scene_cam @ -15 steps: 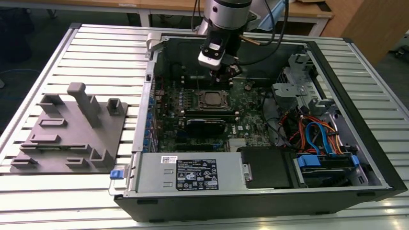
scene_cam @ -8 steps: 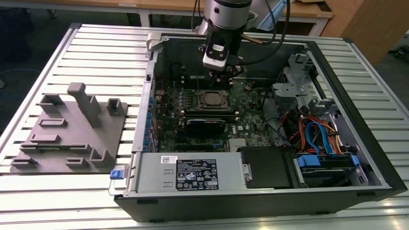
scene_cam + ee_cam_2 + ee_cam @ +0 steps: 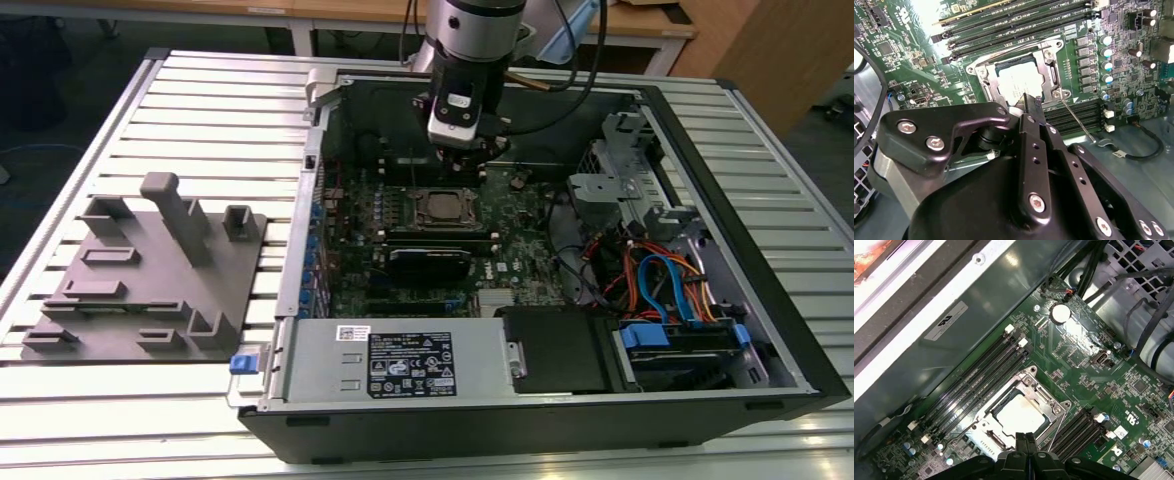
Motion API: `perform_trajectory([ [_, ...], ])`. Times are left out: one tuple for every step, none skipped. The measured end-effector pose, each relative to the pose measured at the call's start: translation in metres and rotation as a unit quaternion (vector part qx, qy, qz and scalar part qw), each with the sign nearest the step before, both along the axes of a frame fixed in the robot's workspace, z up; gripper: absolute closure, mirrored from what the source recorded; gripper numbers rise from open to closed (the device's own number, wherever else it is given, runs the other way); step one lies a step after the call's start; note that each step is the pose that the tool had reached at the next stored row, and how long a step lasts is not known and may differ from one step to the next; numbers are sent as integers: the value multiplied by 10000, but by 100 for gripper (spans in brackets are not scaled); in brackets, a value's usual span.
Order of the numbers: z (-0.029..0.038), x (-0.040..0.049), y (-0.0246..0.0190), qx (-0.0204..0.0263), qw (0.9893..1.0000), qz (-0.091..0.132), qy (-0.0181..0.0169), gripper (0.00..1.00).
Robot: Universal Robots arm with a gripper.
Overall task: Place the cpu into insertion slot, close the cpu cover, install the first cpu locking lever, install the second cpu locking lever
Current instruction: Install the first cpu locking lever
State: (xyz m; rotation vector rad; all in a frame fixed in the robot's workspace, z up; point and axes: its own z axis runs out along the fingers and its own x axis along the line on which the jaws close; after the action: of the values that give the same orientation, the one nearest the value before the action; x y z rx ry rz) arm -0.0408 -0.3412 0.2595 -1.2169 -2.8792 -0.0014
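slippage was judged the main hazard: the gripper point(image 3: 1026, 437), its fingers pressed together with nothing held, was poised close over the cpu cover point(image 3: 1050, 70), and the thin locking lever point(image 3: 1077, 121) beside it could be bent or missed if pushed off-line. the cpu point(image 3: 1019, 412) was seated in the insertion slot point(image 3: 1002, 401) under the lowered cover.

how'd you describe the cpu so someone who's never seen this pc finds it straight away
Look inside the open computer case at the green circuit board; near its middle sits a square metal frame. The cpu is the pale silver square showing through that frame's window, unlike the long black memory slots on either side.
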Motion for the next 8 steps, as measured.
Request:
perform_trajectory([
  [0, 0, 0, 0, 10000, 0, 0, 90],
  [0, 0, 0, 0, 10000, 0, 0, 90],
  [0, 0, 0, 0, 10000, 1, 0, 90],
  [0, 0, 0, 0, 10000, 1, 0, 90],
  [0, 0, 0, 0, 10000, 1, 0, 90],
  [0, 0, 0, 0, 10000, 1, 0, 90],
  [0, 0, 0, 0, 10000, 1, 0, 90],
  [0, 0, 0, 0, 10000, 1, 0, 90],
])
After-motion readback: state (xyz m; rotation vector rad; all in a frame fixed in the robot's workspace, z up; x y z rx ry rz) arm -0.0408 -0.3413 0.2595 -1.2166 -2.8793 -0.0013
